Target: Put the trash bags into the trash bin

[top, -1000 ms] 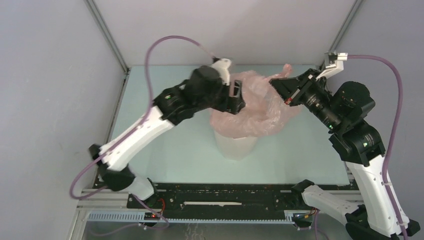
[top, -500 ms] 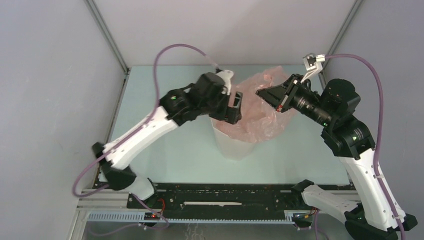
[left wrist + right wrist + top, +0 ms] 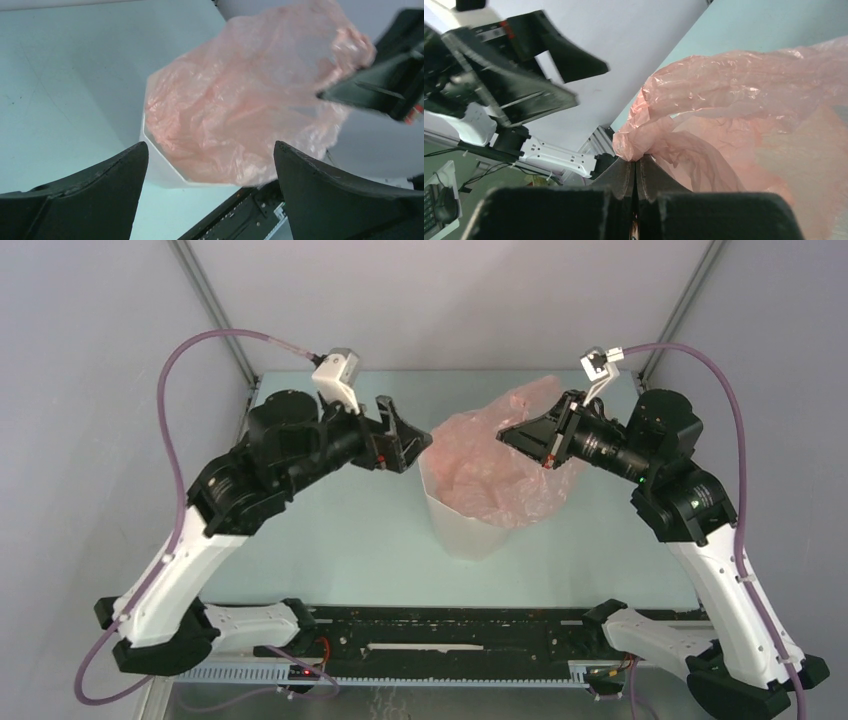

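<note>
Over the trash bin (image 3: pixel 468 535), the right gripper (image 3: pixel 503 437) clenches a bunched fold of the limp, probably slippery trash bag (image 3: pixel 490 475); left gripper (image 3: pixel 418 452) released.

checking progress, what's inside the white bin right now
A crinkly translucent pink plastic bag fills the mouth of the white faceted plastic bin, one side draping over the rim and pinched by the right claw. Its floor is hidden under the bag.

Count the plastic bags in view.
1. The pink bag sits partly inside the white bin, spilling over its rim, one bunch pinched by the right gripper. Others could be hidden beneath it.
</note>
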{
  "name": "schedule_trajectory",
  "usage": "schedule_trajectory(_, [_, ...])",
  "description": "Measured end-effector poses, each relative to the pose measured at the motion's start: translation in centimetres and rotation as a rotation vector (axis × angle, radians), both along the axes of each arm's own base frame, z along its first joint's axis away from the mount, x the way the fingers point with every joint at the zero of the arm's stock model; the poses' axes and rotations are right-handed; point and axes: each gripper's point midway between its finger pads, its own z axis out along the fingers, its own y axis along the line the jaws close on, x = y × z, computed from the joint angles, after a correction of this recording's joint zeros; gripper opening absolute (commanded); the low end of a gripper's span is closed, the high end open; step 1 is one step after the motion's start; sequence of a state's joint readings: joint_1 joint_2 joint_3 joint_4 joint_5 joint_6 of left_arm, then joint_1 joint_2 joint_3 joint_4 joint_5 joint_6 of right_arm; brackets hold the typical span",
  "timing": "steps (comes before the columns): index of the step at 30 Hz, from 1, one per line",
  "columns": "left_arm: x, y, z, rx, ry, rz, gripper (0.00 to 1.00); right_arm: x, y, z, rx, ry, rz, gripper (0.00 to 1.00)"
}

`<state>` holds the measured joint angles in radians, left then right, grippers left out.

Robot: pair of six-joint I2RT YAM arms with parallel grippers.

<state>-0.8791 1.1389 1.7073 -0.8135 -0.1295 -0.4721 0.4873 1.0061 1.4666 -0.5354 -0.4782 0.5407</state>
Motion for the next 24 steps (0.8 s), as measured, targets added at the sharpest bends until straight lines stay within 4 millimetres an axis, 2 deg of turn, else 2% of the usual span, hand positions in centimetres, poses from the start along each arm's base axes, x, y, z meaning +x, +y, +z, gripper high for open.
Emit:
schedule_trajectory(3, [2.4,-1.3,-1.3,0.001,0.051,0.027,0.99,-0.6,0.3,0.3,0.011,-0.004,0.027,0.0])
schedule_trajectory(6, [5.1,-3.9,-3.6,0.032,0.119,0.023,0.95,-1.7,1.0,0.7,0.029,-0.015,0.085,0.0])
schedule_trajectory(9, [7.4,-7.1,-7.4,0.089,0.203,-0.013,0.83,-3.4,2.1,0.8,0.045,-0.027,0.18,0.0])
schedule_trajectory(12, [7.9,-8.8,-10.6,0.126,0.283,-0.042,0.71,-4.4,2.9,0.8,0.063,-0.024,0.254,0.0])
schedule_trajectory(15, [7.3,-9.2,-12.3,0.138,0.327,-0.061,0.65,-4.2,3.3,0.6,0.086,-0.001,0.275,0.0])
schedule_trajectory(17, [6.4,-8.5,-13.5,0.15,0.347,-0.063,0.68,-3.4,3.4,0.3,0.097,0.024,0.259,0.0])
schedule_trajectory(18, [5.8,-7.9,-14.1,0.16,0.357,-0.062,0.74,-3.0,3.4,0.1,0.099,0.038,0.249,0.0])
schedule_trajectory(20, [4.9,-6.9,-14.0,0.157,0.349,-0.062,0.87,-2.1,3.5,-0.4,0.099,0.063,0.219,0.0])
schedule_trajectory(22, [3.6,-5.5,-12.9,0.143,0.325,-0.068,0.95,-1.0,3.6,-0.9,0.099,0.094,0.188,0.0])
schedule_trajectory(24, [2.4,-4.3,-10.5,0.102,0.272,-0.08,1.0,-0.2,3.7,-1.4,0.099,0.123,0.167,0.0])
